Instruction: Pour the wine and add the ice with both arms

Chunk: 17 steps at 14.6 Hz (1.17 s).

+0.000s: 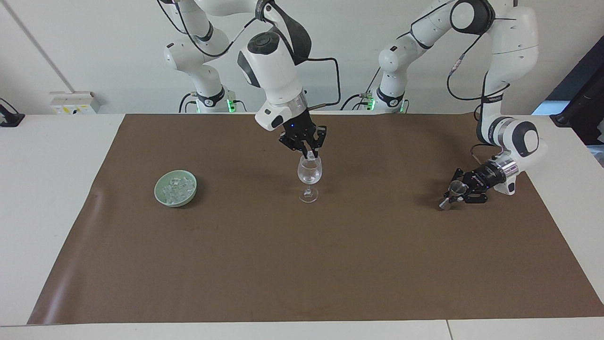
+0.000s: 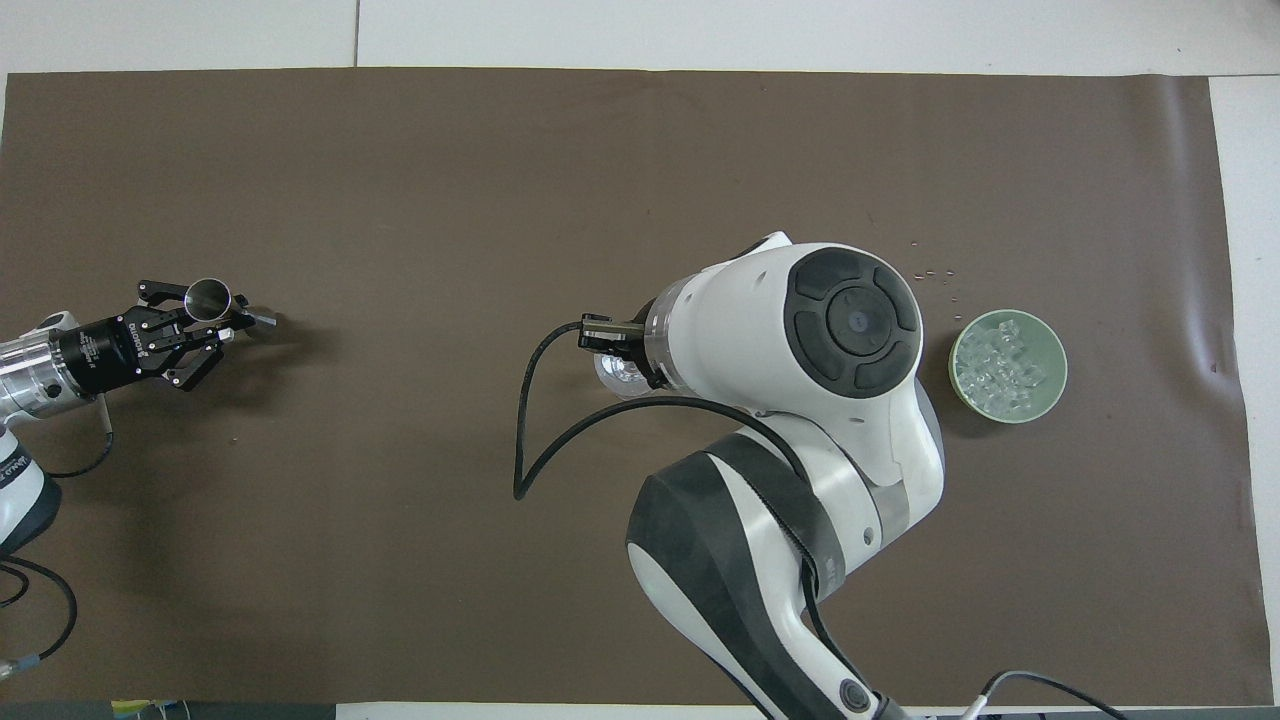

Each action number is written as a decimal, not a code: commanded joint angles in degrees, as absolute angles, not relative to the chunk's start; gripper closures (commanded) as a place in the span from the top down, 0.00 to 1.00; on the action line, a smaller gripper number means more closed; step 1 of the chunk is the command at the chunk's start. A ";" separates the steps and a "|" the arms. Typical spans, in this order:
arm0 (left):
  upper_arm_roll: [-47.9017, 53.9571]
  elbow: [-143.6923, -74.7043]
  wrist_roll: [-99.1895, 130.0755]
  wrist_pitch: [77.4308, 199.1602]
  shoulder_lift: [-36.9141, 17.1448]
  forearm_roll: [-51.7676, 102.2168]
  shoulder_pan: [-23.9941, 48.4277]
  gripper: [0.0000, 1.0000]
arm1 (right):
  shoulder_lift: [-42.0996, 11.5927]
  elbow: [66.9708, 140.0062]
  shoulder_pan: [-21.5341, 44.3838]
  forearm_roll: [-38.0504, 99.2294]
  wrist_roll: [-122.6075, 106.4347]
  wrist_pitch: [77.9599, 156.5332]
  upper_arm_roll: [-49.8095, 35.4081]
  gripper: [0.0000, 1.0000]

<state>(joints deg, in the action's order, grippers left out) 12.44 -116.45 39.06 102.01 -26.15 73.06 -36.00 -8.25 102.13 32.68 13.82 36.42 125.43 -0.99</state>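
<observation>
We hold our right gripper [image 1: 311, 154] pinched on an ice cube just over the glass [image 1: 309, 175] to drop it in, more ice [image 1: 176, 187] waits in the bowl [image 1: 160, 197], while our left gripper [image 1: 460, 191] clamps the jigger [image 1: 453, 191] above the mat.

- Facing view: high, across the table, looks at both arm bases.
- Overhead view: above robots' end, steeply down.
- Shared: brown mat [image 1: 330, 259] [image 2: 400, 150], wine glass [image 1: 309, 177] [image 2: 612, 372], green bowl [image 1: 160, 197] [image 2: 1058, 350].

Bright, even overhead light casts soft shadows on the brown mat [image 1: 302, 264]; sharp focus.
</observation>
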 commanded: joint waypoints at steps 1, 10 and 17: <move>12.92 -116.80 36.66 99.94 -27.60 74.00 -38.23 0.00 | -7.82 102.92 32.52 12.74 37.18 126.74 -1.14 0.33; 12.83 -117.78 35.34 98.09 -27.25 74.01 -38.76 1.00 | -8.26 100.13 32.00 12.57 37.18 123.68 -1.06 0.40; 12.39 -114.35 35.16 103.26 -22.60 58.92 -36.83 1.00 | -6.34 92.55 24.72 6.68 30.44 106.46 -0.62 0.53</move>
<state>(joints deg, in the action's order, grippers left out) 12.47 -114.08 35.04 100.75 -24.88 63.08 -37.91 -7.86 93.13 27.91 7.45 34.46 110.56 -0.33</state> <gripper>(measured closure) 0.000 0.559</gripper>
